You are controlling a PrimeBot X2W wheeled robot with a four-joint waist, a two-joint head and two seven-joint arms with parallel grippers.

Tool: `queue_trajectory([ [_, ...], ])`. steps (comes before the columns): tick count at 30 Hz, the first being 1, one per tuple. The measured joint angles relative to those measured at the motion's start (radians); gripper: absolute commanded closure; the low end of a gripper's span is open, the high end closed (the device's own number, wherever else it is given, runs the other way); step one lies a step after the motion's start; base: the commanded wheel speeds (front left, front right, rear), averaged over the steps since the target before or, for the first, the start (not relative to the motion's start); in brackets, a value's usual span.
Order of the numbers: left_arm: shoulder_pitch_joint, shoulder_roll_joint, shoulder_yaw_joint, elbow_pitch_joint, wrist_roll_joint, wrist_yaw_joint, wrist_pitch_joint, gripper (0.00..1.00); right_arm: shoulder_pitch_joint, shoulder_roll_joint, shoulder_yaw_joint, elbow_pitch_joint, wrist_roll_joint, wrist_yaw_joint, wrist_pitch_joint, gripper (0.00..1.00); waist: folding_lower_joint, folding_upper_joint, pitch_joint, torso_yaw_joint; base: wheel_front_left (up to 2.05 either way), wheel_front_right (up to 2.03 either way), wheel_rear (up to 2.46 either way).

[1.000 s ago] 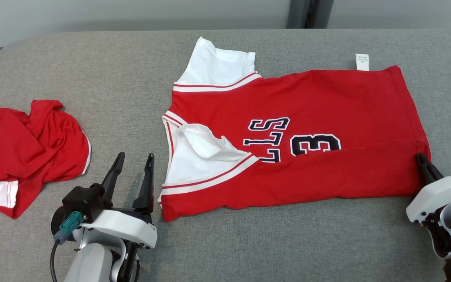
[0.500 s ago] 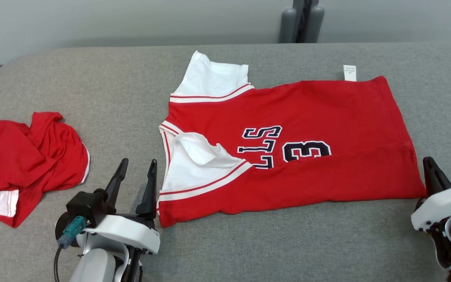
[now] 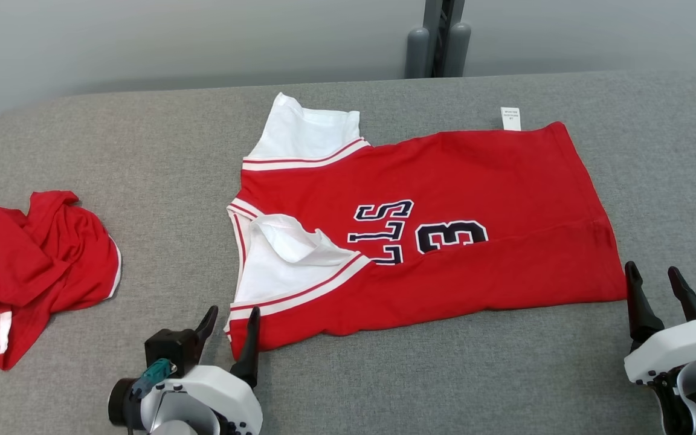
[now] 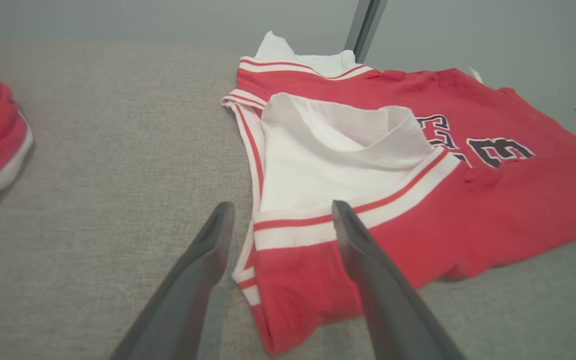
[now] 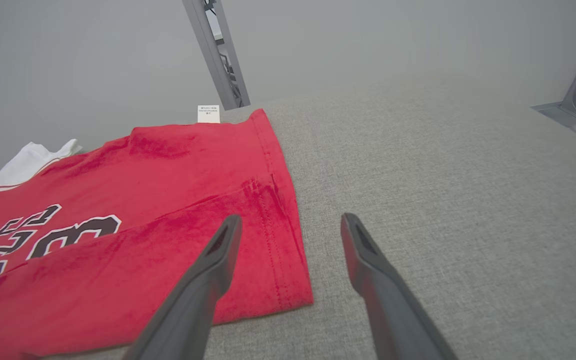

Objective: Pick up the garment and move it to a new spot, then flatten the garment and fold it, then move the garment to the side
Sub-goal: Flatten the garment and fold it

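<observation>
Bearing the garment [image 3: 475, 181], the grey tabletop [image 3: 142, 151] meets a pale wall [image 3: 173, 42].

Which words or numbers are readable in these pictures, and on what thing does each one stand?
"LLS": dark letters on the red jersey, rest hidden under a fold.
"3": large number beside them, same jersey.
White tag at the jersey's edge: print too small to read.
</observation>
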Motion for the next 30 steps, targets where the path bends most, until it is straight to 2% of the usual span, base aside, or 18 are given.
queue_trajectory([
  [8, -0.007, 0.008, -0.016, 0.07, 0.02, 0.054, 0.062, 0.0, 0.007, 0.013, -0.017, -0.016, -0.009, 0.0, 0.008, 0.0, 0.0, 0.0, 0.003, -0.008, 0.0, 0.0, 0.0],
  [14, -0.022, 0.009, -0.025, 0.089, 0.019, 0.053, 0.08, 0.0, 0.01, 0.019, -0.011, -0.027, -0.008, 0.0, 0.011, 0.0, 0.0, 0.0, 0.004, -0.015, 0.0, 0.0, 0.0],
  [18, -0.031, 0.008, -0.03, 0.102, -0.009, 0.039, 0.099, 0.0, 0.015, 0.02, -0.008, -0.024, -0.008, 0.0, 0.015, 0.0, 0.0, 0.0, 0.006, -0.014, 0.0, 0.0, 0.0],
  [19, -0.037, 0.008, -0.036, 0.106, -0.009, 0.035, 0.105, 0.2, 0.017, 0.02, -0.008, -0.019, -0.008, 0.0, 0.017, 0.0, 0.0, 0.0, 0.008, -0.014, 0.0, 0.0, 0.0],
  [20, -0.042, 0.009, -0.042, 0.11, -0.009, 0.025, 0.108, 0.2, 0.017, 0.02, -0.008, -0.015, -0.008, 0.0, 0.017, 0.0, 0.0, 0.0, 0.01, -0.013, 0.0, 0.0, 0.0],
  [21, -0.046, 0.01, -0.043, 0.11, -0.011, 0.016, 0.109, 0.68, 0.017, 0.02, -0.008, -0.013, -0.008, 0.0, 0.017, 0.0, 0.0, 0.0, 0.012, -0.013, 0.0, 0.0, 0.0],
  [22, -0.047, 0.009, -0.043, 0.11, -0.018, 0.012, 0.104, 1.0, 0.017, 0.02, -0.007, -0.009, -0.008, 0.0, 0.017, 0.0, 0.0, 0.0, 0.014, -0.012, 0.0, 0.0, 0.0],
  [25, -0.05, 0.009, -0.049, 0.104, -0.019, -0.004, 0.085, 1.0, 0.012, 0.025, -0.015, 0.008, 0.001, 0.0, 0.018, 0.0, 0.0, 0.0, 0.02, -0.009, 0.0, 0.0, 0.0],
  [30, -0.066, 0.032, -0.058, 0.086, -0.002, 0.001, 0.055, 1.0, -0.009, 0.028, -0.007, 0.049, 0.026, 0.0, 0.02, 0.0, 0.0, 0.0, 0.03, 0.002, 0.0, 0.0, 0.0],
])
